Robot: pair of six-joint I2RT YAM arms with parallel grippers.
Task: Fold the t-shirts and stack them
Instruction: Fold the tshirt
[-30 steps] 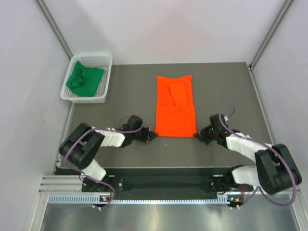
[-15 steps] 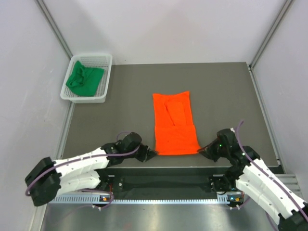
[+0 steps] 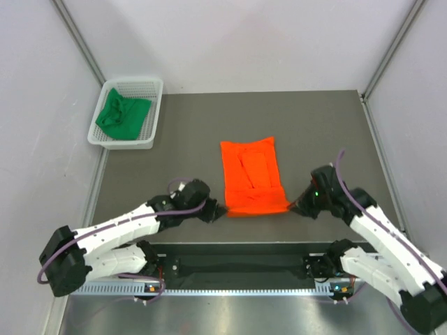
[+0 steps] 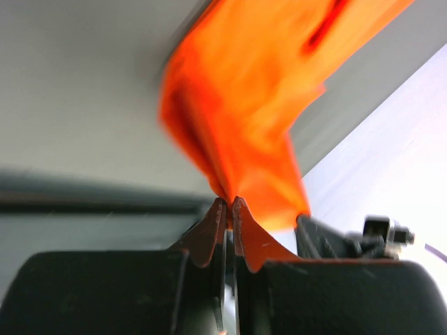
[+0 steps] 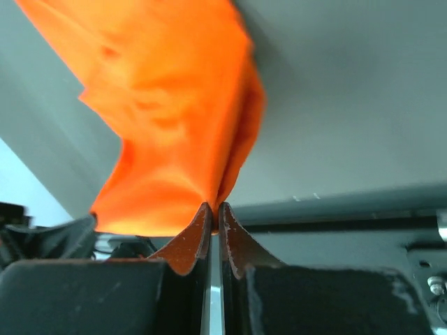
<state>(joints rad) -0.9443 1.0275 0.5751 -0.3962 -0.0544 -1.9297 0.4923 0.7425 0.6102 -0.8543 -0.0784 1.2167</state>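
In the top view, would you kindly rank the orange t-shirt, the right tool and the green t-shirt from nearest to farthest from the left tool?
1. The orange t-shirt: its near left corner is pinched in the left tool.
2. The right tool: on the right, at the shirt's other near corner.
3. The green t-shirt: far left, in the white basket.

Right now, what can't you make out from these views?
- Top view: the near corners of the orange t-shirt, covered by the left gripper and right gripper.
- Left wrist: the shirt's folds, blurred; its far end cut off by the top edge.
- Right wrist: same shirt cut off at the top edge.
- Top view: the green t-shirt bunched in the basket; sleeves and collar too small to tell.
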